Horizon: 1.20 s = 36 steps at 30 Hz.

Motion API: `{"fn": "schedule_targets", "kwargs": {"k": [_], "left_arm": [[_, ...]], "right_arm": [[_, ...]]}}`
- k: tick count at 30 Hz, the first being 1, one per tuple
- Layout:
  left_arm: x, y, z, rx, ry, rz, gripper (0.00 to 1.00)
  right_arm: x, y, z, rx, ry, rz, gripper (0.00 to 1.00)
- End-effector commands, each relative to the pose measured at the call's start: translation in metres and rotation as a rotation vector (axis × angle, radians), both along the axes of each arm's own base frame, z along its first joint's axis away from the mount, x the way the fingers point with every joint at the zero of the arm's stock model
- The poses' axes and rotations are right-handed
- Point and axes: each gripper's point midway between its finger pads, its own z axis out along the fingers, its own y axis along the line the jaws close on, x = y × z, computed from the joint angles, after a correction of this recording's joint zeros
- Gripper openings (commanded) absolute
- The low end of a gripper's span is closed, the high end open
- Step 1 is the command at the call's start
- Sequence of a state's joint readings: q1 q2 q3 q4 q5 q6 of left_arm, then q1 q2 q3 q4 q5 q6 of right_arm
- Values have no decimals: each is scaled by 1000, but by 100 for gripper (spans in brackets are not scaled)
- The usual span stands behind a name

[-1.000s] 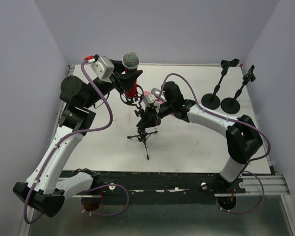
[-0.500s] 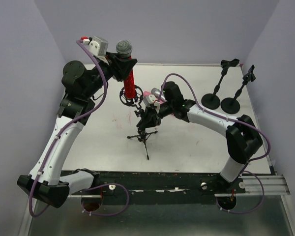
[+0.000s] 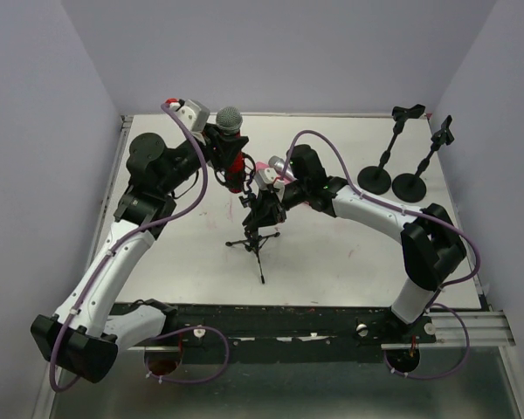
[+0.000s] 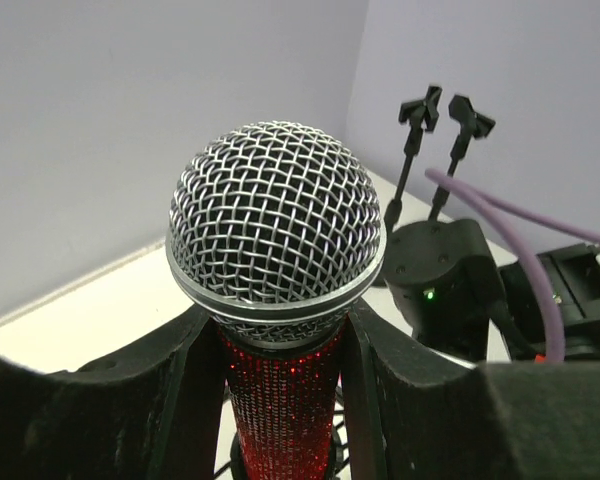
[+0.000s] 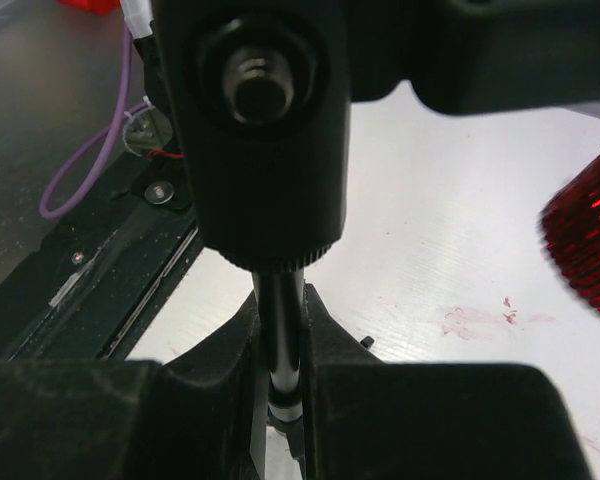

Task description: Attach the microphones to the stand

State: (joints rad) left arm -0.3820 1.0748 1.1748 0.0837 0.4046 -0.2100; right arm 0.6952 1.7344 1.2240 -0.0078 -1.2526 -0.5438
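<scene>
My left gripper (image 3: 224,145) is shut on the glittery red microphone (image 3: 235,162), which stands nearly upright with its silver mesh head (image 4: 275,225) on top. The black fingers (image 4: 170,400) press on both sides of the red body (image 4: 285,400). Its lower end reaches a black ring holder at the top of the tripod stand (image 3: 260,251). My right gripper (image 3: 263,209) is shut on the stand's thin shaft (image 5: 280,330), below a black knob (image 5: 265,130). The red microphone shows at the right edge (image 5: 590,250) of the right wrist view. A patch of pink (image 3: 264,165) peeks out behind the right wrist.
Two more black stands with round bases (image 3: 375,179) (image 3: 410,184) stand at the back right, also seen in the left wrist view (image 4: 415,150). Purple cables loop over both arms. Walls close in the table on three sides.
My left arm lifted the red microphone higher, then brought it down and to the right, toward the stand's ring holder. The right arm and the stand have not moved.
</scene>
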Motion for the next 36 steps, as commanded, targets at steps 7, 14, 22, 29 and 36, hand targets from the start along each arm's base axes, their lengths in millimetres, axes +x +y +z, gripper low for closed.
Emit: {"fn": "schedule_targets", "kwargs": {"k": [7,14,22,29,36], "left_arm": [[-5,-6,-60,133,171,-53,0],[-10,-7,-102,160,182,-72,0],[-11,-5,-117,169,219,-64,0],[-13,2,-85,86,196,-9,24],[-27,5,-50,35,185,-19,74]], "right_arm": [[-1,-11,-54,-132,103,-35,8],[-2,-11,-56,-137,112,-31,8],[-2,-11,-59,-145,121,-33,8],[-1,-10,-56,-149,131,-31,20],[-2,-10,-50,-149,141,-30,41]]}}
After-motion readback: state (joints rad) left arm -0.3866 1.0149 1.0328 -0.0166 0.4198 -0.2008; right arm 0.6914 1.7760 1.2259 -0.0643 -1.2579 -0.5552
